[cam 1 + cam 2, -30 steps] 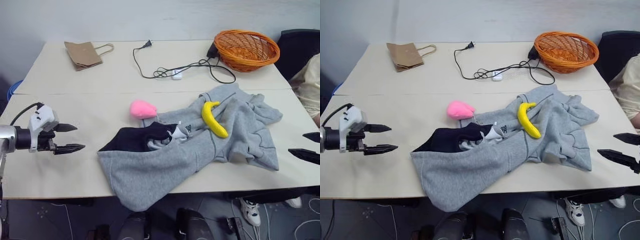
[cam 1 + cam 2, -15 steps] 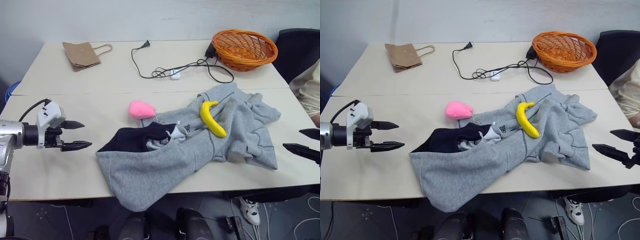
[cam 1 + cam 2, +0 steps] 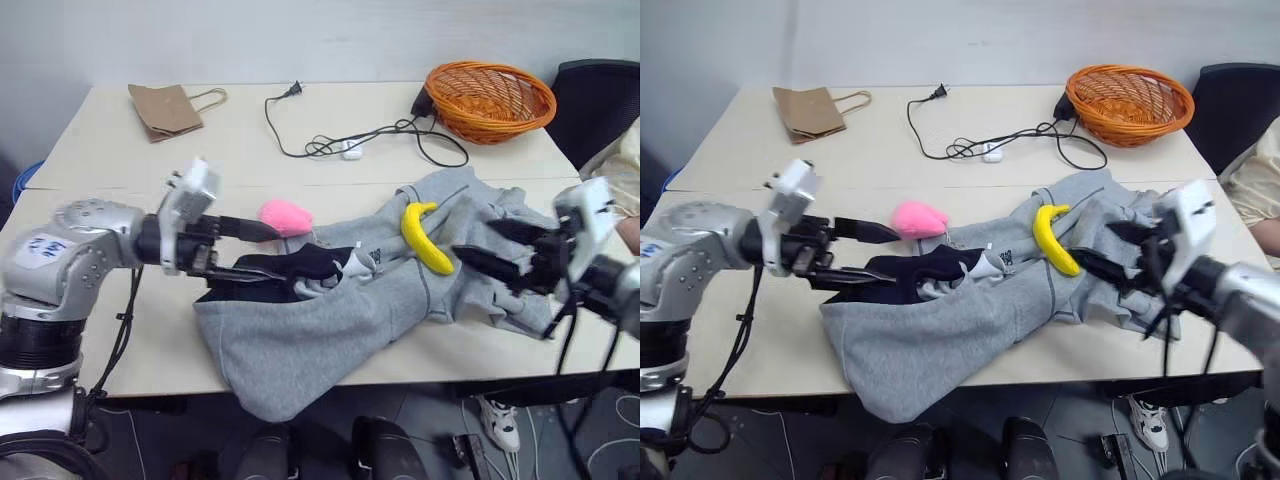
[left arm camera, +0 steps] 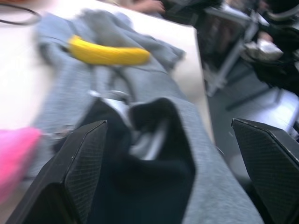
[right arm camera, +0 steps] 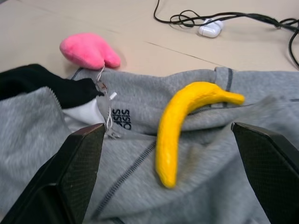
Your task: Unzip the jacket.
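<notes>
The light grey jacket (image 3: 340, 325) lies crumpled on the front of the table, one end hanging over the edge, with its dark lining (image 3: 270, 272) turned out at the left. A yellow banana (image 3: 425, 238) lies on it and a pink soft toy (image 3: 285, 215) sits beside its collar. My left gripper (image 3: 262, 250) is open, pointing right just over the dark lining. My right gripper (image 3: 474, 240) is open too, pointing left above the jacket's right half, close to the banana. In the right wrist view the logo (image 5: 121, 119) and the banana (image 5: 180, 126) lie between my fingers (image 5: 79, 172).
An orange basket (image 3: 490, 98) stands at the back right, a brown paper bag (image 3: 165, 108) at the back left, and a black cable with a white adapter (image 3: 352, 150) between them. A person's cream sleeve (image 3: 625, 160) and a dark chair (image 3: 600, 95) are at the right edge.
Both arms have swung inward. The left gripper came from the table's left side onto the jacket's lining, and the right gripper came from the right edge over the jacket's right half.
</notes>
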{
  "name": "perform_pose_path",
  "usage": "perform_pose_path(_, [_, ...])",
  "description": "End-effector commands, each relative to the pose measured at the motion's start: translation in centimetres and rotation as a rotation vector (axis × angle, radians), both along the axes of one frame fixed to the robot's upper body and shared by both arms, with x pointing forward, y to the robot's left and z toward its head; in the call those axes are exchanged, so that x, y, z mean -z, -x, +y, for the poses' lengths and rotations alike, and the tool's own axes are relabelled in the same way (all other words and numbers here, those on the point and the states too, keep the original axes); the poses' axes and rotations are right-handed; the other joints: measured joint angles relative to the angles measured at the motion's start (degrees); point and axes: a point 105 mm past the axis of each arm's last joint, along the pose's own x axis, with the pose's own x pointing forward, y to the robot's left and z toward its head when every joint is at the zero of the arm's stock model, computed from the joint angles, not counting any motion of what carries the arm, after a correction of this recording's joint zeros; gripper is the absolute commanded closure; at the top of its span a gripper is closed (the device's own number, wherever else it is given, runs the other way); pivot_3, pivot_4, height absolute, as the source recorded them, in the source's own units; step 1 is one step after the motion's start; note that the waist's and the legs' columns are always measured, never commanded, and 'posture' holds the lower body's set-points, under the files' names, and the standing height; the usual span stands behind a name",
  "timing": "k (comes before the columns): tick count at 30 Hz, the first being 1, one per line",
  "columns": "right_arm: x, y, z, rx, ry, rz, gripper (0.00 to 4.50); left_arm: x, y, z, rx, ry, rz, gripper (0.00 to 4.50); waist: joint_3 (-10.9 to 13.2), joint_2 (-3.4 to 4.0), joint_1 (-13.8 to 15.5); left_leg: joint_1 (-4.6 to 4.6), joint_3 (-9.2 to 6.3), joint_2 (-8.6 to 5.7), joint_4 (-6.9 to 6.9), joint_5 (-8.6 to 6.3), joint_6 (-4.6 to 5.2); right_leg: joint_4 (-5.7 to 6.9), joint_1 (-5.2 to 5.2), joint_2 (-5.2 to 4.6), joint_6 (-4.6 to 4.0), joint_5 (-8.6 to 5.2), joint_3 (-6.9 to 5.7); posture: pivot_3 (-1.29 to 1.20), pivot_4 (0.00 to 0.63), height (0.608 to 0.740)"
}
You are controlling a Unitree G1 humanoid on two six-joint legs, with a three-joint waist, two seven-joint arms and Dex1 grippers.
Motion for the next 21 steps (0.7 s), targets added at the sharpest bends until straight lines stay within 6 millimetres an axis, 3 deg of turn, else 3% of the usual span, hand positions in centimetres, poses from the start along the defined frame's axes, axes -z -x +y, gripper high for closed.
perform_pose_path(1, [0.1, 0.1, 2.5, 0.014, -0.01, -0.029, 1.26, -1.0, -0.2, -1.5, -0.004, 0.01, -0.104, 0.0, 0.0, 0.0, 0.13, -0.04, -0.01, 0.01, 0.05, 0.0, 0.0, 0.0, 0.0, 0.03, 0.0, 0.0, -0.02, 0.0, 0.15, 0.74])
perform_pose_path(4, [1.3, -0.9, 3.1, 0.093, 0.004, -0.008, 2.23, -1.0, -0.7, -2.4, -0.01, 0.029, -0.128, 0.0, -0.01, -0.01, 0.18, -0.06, -0.02, -0.05, 0.12, 0.02, 0.05, 0.03, 0.02, 0.02, 0.02, 0.01, -0.02, 0.0, 0.15, 0.74])
perform_pose_path(11, [2.7, -3.0, 2.0, 0.282, 0.06, -0.043, 2.23, -1.2, -1.3, -3.8, 0.001, 0.053, -0.163, 0.0, -0.01, -0.01, 0.06, -0.1, -0.02, -0.1, 0.12, 0.03, 0.08, 0.04, -0.02, 0.13, 0.03, 0.01, -0.03, 0.0, 0.15, 0.74])
perform_pose_path(21, [4.7, -4.7, 3.2, 0.207, 0.086, -0.009, 2.23, -0.9, -1.9, -4.8, 0.023, 0.044, -0.205, 0.0, -0.01, -0.01, -0.03, -0.11, -0.01, -0.1, 0.11, 0.04, 0.11, 0.03, -0.02, 0.23, 0.03, 0.01, -0.04, 0.0, 0.15, 0.74])
